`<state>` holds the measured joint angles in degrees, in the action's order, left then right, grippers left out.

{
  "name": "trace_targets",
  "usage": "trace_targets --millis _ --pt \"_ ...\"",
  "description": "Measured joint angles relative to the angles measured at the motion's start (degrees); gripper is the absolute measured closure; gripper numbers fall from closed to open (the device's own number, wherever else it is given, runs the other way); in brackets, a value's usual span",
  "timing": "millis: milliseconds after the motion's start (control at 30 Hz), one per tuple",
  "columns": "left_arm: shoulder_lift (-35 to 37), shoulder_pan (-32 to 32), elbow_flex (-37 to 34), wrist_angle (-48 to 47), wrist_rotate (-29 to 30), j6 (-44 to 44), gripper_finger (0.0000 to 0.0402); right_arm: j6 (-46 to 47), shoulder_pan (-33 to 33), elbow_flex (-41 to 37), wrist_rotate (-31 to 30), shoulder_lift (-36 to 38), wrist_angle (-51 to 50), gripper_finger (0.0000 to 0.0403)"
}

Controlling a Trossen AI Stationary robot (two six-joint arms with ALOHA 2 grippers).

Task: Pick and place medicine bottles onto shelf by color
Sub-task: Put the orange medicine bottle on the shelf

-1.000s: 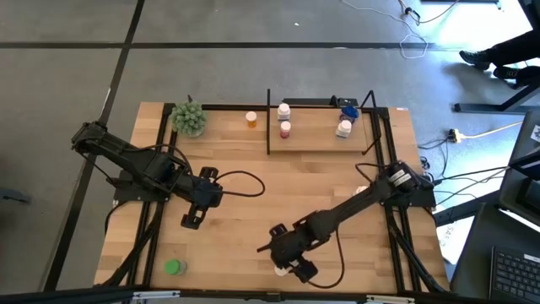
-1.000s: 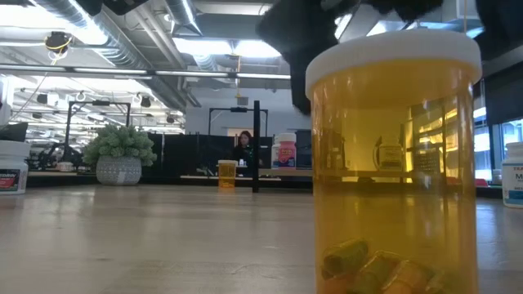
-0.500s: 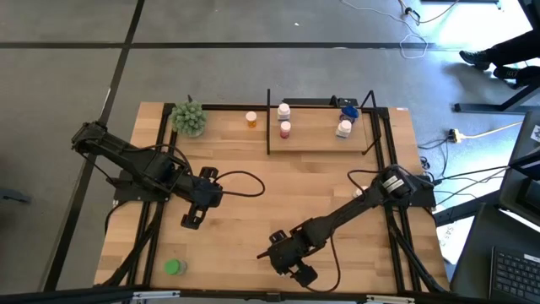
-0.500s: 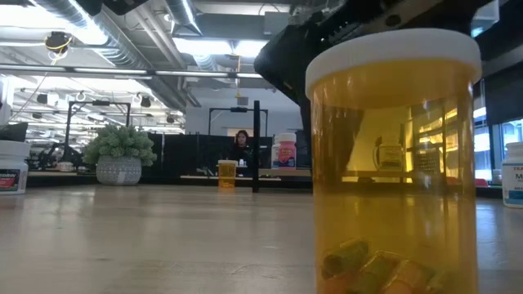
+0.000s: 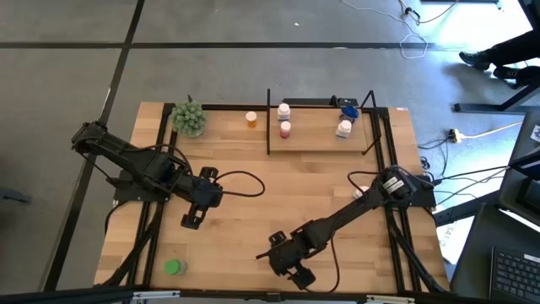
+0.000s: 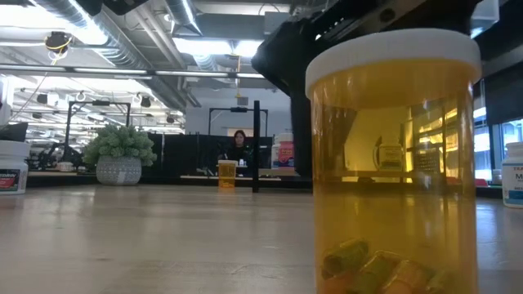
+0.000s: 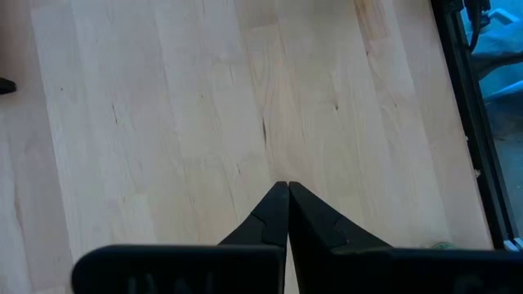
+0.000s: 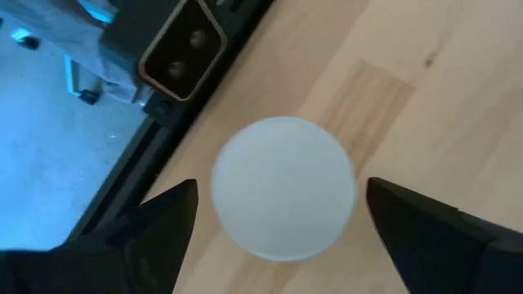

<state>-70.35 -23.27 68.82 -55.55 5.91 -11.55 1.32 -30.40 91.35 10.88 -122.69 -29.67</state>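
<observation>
Fingers of the right gripper [image 8: 278,214] stand wide apart, one on each side of an orange bottle [image 6: 392,163] (white cap up) that stands upright between them on the table [image 5: 253,181] without touching either. The left gripper [image 7: 288,200] has its fingers pressed together over bare wood. The shelf [image 5: 321,135] lies well beyond both, holding several small bottles.

- Orange bottle [image 6: 392,163], clear amber with a white cap, stands upright at the near edge of the surface [image 5: 253,186]; pills lie at its bottom.
- Its round white cap [image 8: 283,188] sits between the right gripper's [image 8: 278,216] spread jaws.
- Shelf [image 5: 316,139]: light wood board with black posts, at the far edge, carrying four bottles.
- Small orange bottle [image 5: 251,119] stands just left of the shelf.
- Green bottle [image 5: 174,268] sits near the front left corner.
</observation>
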Motion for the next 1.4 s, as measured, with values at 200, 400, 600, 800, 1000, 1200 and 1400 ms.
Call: trace_targets --millis 200,400,600,800,1000,1200,1400 --pt "0.00 0.00 0.00 0.00 0.00 0.00 0.0401 -0.02 -0.29 0.00 -3.37 0.00 0.93 0.0049" --pt "0.00 0.00 0.00 0.00 0.00 0.00 0.0401 0.11 -0.29 0.00 -4.14 0.00 1.69 0.0070" --pt "0.00 -0.02 0.00 0.00 0.00 0.00 0.0401 1.50 -0.29 0.00 -4.42 0.00 1.93 0.0127" --pt "0.00 0.00 0.00 0.00 0.00 0.00 0.0401 3.06 -0.29 0.00 -4.44 0.02 1.94 0.0198" --pt "0.00 -0.01 0.00 0.00 0.00 0.00 0.0401 3.64 -0.29 0.00 -5.67 0.02 2.47 0.0200" --pt "0.00 0.00 0.00 0.00 0.00 0.00 0.0401 6.57 -0.27 0.00 -7.68 0.02 2.45 0.0192" --pt "0.00 0.00 0.00 -0.02 0.00 0.00 0.0401 10.10 -0.12 0.00 -8.45 0.02 2.47 0.0197"
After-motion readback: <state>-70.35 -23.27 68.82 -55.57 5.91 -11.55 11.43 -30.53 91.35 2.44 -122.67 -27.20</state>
